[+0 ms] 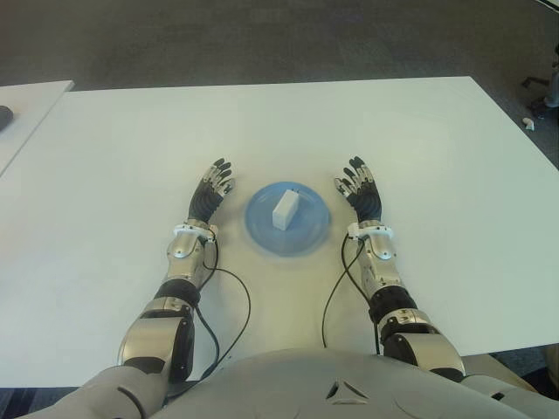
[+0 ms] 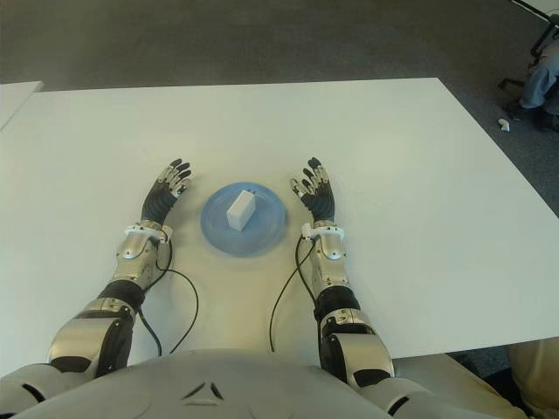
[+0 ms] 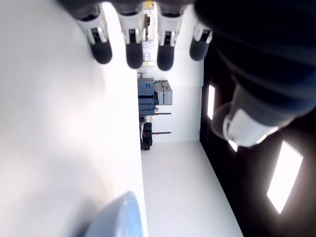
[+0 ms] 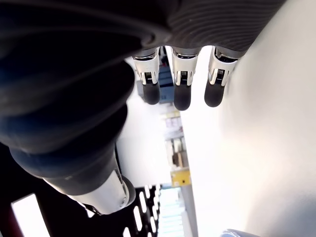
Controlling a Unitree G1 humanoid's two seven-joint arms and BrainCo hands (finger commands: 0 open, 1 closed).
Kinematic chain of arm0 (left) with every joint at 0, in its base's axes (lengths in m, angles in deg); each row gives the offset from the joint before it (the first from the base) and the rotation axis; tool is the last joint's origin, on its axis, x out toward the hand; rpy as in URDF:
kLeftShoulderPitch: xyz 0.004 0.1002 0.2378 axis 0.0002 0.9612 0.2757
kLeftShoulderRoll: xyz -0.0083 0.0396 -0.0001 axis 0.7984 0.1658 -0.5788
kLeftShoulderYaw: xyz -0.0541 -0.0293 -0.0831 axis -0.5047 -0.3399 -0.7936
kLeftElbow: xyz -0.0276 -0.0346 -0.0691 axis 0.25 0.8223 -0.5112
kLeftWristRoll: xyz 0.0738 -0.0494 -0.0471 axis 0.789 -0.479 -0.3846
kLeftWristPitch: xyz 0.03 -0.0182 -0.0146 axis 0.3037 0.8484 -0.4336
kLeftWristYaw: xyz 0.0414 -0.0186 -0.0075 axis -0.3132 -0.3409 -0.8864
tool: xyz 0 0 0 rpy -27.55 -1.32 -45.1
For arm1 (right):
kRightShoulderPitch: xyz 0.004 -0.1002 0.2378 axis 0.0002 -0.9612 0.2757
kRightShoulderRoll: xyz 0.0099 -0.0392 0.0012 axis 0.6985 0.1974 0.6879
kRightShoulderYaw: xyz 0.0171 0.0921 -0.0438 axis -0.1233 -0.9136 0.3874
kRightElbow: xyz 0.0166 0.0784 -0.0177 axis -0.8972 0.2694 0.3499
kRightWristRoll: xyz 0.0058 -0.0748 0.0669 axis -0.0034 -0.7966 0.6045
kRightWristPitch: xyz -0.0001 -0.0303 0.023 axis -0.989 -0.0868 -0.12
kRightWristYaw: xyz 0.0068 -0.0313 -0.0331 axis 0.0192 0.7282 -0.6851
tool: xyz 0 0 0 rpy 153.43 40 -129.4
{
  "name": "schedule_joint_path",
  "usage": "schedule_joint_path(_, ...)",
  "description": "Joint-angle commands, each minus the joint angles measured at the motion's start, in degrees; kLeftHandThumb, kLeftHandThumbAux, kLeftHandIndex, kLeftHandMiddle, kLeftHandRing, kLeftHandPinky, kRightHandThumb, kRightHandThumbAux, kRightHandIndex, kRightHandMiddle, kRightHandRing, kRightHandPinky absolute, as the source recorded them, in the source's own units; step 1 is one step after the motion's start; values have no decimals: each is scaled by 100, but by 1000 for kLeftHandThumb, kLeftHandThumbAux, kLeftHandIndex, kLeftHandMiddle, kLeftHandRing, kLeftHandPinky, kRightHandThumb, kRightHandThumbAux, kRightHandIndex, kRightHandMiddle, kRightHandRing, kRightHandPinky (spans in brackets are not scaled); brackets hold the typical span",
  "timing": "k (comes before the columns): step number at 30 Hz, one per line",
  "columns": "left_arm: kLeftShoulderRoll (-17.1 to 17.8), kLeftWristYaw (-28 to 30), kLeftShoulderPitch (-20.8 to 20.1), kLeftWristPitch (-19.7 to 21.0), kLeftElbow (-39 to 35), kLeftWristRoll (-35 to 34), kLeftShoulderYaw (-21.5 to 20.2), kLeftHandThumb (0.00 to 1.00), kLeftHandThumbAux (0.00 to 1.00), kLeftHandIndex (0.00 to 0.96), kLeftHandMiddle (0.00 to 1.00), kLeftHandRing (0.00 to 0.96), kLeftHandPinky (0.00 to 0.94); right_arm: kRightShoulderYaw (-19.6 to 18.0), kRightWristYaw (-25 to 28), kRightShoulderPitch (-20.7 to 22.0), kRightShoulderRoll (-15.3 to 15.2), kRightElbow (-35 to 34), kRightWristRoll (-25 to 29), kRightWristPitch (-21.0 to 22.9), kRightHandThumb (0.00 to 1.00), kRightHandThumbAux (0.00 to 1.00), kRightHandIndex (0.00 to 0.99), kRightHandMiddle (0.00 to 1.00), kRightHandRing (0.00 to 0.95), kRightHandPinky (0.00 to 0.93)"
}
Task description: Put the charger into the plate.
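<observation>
charger (image 1: 286,209) inside blue plate (image 1: 262,229) | left hand (image 1: 210,193), right hand (image 1: 362,193) flank rim, fingers spread, empty | white table (image 1: 131,157)

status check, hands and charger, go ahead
Left hand and right hand open, flanking blue plate. White charger in plate. Nothing in the way.

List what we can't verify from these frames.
- Charger prongs or ports: too small in both eye views.
- Charger absent from both wrist views; only a plate edge shows, cut off by the frame.
- Dark object on the side table: cut by the frame edge.
</observation>
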Motion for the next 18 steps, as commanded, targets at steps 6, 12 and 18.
schedule_joint_path(6,-297,-206,413,150,594,305,116,22,642,17,55,51,37,142,-138,-576,-40,289,-311,420,109,822,60,69,73,113)
schedule_joint_path(12,-335,-220,434,7,575,342,117,14,628,1,8,7,4,245,-143,-642,-82,264,-451,445,135,808,63,72,75,112)
schedule_joint_path(18,-349,-354,423,-59,612,413,119,22,570,0,0,0,0,301,-96,-610,-181,455,-565,367,143,778,62,73,76,104)
